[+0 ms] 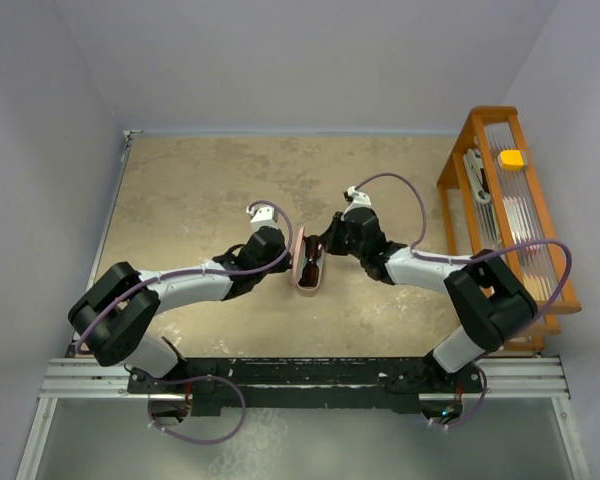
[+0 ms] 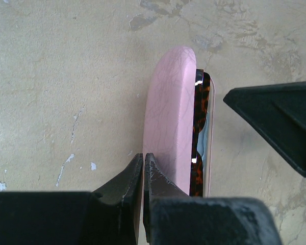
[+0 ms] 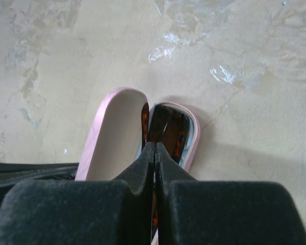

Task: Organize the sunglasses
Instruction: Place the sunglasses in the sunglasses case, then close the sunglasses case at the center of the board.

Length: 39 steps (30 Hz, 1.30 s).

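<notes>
The pink case point(image 1: 309, 272) lies open mid-table, between my two grippers. The sunglasses point(image 3: 171, 126), tortoise brown with dark lenses, rest folded in its base on a pale blue lining. One temple arm point(image 3: 145, 125) stands up beside the raised lid point(image 3: 116, 133). My right gripper point(image 3: 154, 146) is shut, its tips right above the sunglasses; whether they touch cannot be told. In the left wrist view the lid point(image 2: 171, 109) shows its outer side, with the sunglasses point(image 2: 201, 104) peeking past it. There my left gripper point(image 2: 143, 157) is shut, its tips at the lid's near left edge.
A wooden rack point(image 1: 555, 250) stands along the right edge of the table, holding a yellow piece point(image 1: 511, 158) and white items. Grey walls close the table on the left, back and right. The right finger point(image 2: 280, 120) looms close beyond the case.
</notes>
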{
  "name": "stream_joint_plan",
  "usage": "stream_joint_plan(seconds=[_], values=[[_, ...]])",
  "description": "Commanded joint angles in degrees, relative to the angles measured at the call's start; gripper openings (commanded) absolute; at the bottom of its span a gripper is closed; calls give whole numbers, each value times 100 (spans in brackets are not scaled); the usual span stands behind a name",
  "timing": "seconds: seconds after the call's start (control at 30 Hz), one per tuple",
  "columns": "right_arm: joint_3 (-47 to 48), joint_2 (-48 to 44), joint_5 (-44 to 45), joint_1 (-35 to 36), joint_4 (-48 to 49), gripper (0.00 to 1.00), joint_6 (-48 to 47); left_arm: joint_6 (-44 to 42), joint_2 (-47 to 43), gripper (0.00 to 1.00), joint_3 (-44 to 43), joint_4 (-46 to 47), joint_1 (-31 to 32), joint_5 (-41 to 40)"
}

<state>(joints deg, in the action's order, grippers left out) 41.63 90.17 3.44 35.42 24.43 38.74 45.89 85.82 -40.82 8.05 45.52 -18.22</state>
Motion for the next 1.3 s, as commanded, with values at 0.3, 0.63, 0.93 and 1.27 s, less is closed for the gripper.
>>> stream_joint_plan(seconds=[0.3, 0.63, 0.93, 1.27], values=[[572, 778, -686, -220, 620, 0, 2, -68, -13, 0, -286, 114, 35, -90], [630, 669, -661, -220, 513, 0, -119, -68, -13, 0, -291, 109, 34, -85], [408, 210, -518, -221, 331, 0, -305, -74, -33, 0, -267, 91, 43, -103], [159, -201, -924, -366, -189, 4, -612, -71, -39, 0, -285, 95, 40, -113]])
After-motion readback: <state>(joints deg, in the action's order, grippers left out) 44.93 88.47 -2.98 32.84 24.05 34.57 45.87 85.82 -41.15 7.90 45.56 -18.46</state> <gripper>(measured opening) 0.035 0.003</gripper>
